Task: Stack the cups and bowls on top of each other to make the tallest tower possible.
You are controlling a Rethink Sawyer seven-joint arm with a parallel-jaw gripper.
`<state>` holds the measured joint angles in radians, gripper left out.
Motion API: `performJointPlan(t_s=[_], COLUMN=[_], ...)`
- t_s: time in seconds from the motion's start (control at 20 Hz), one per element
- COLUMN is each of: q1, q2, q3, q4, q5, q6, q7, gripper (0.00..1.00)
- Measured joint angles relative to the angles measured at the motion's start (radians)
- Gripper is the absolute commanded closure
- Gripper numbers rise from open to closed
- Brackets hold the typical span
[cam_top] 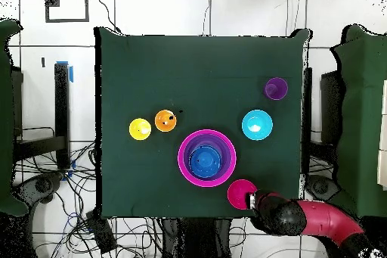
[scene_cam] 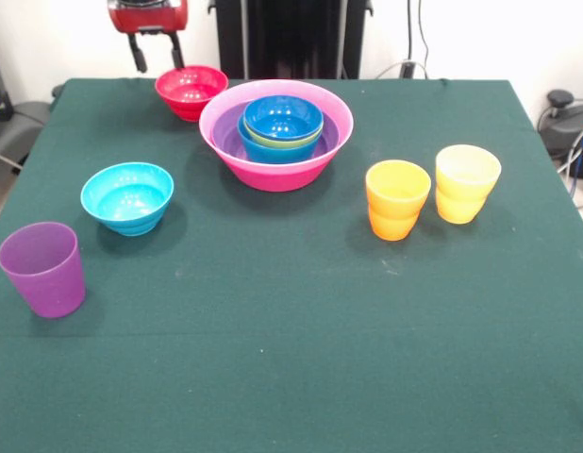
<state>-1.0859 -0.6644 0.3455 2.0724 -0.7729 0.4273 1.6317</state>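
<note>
The gripper hangs with its fingers apart and empty by the far-left red bowl, beside the tower, with cyan bowl and cups elsewhere on the table.

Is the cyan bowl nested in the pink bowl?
No. In the front view the cyan bowl sits alone on the table, apart from the pink bowl to its right.

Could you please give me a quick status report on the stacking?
End effector open, empty, beside small red-pink plastic bowl. Nested tower in big hot-pink plastic bowl. Nothing blocking.
</note>
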Motion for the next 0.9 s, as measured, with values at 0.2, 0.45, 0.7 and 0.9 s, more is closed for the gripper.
performJointPlan(t_s=[0.2, 0.45, 0.7, 0.9], q1=[0.004, 0.01, 0.007, 0.0], q2=[0.044, 0.091, 0.12, 0.126], q3=[-0.006, -0.017, -0.017, -0.016], q4=[-0.005, -0.007, -0.008, -0.009], q5=[-0.018, -0.041, -0.042, -0.042], q6=[0.0, 0.0, 0.0, 0.0], q7=[0.0, 0.0, 0.0, 0.0], gripper=[0.0, 0.0, 0.0, 0.0])
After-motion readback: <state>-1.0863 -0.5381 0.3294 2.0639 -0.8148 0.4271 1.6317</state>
